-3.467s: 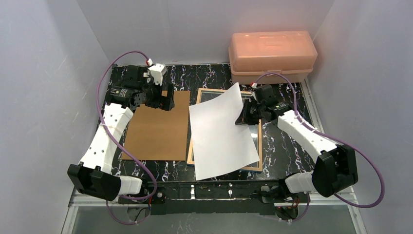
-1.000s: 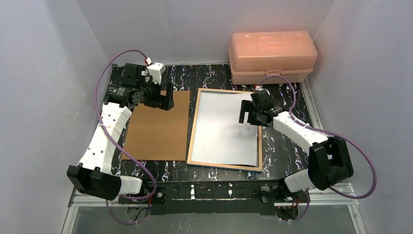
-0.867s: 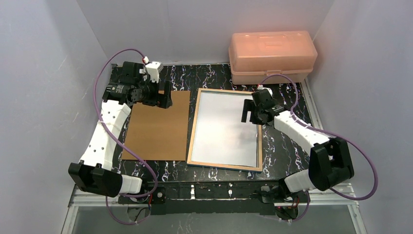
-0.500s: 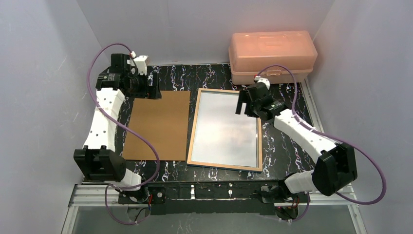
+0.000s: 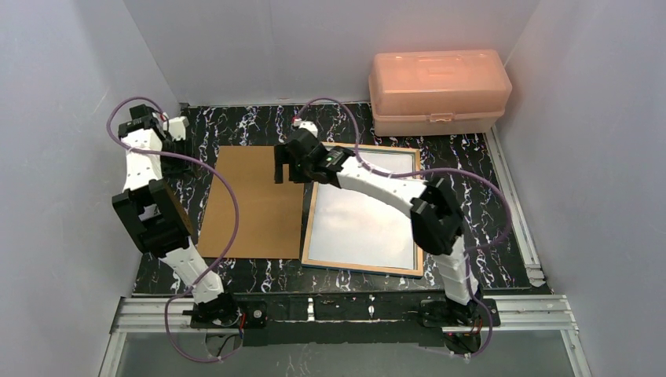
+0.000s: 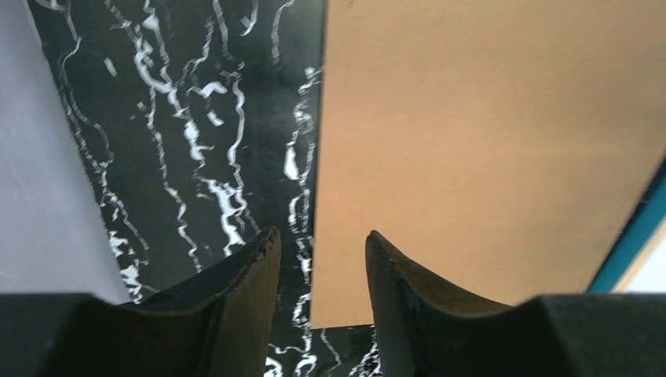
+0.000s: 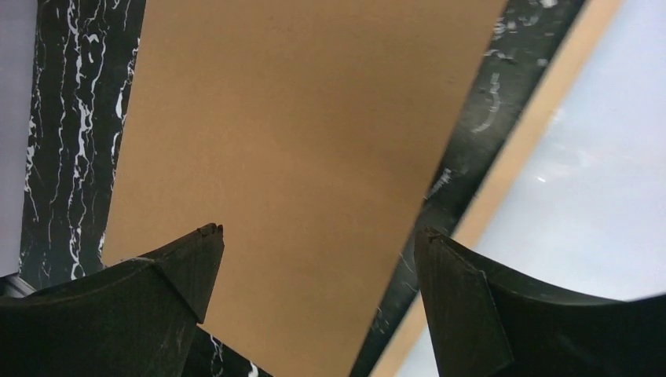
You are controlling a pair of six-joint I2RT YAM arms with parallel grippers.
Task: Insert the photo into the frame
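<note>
The frame (image 5: 310,220) lies flat at the table's middle, wood-coloured back edge up. The photo (image 5: 361,220) rests inside it with its plain white side up; its pale surface (image 7: 597,181) also shows in the right wrist view. My right gripper (image 5: 289,174) reaches left past the frame and hangs open over the far right corner of the brown backing board (image 5: 255,200). Its fingers (image 7: 318,236) stand wide apart with nothing between them. My left gripper (image 5: 181,135) is at the far left corner of the table. Its jaws (image 6: 320,239) stand narrowly apart above the board's left edge, gripping nothing.
A pink plastic box (image 5: 438,82) stands at the back right. The brown board (image 6: 487,141) lies left of the frame, whose blue edge (image 6: 640,228) runs beside it. White walls close in on both sides. The tabletop (image 5: 471,228) is black marble.
My right arm has swung left from over the frame to over the brown board. The left arm has drawn back to the far left corner and its jaws have narrowed. The photo lies in the frame.
</note>
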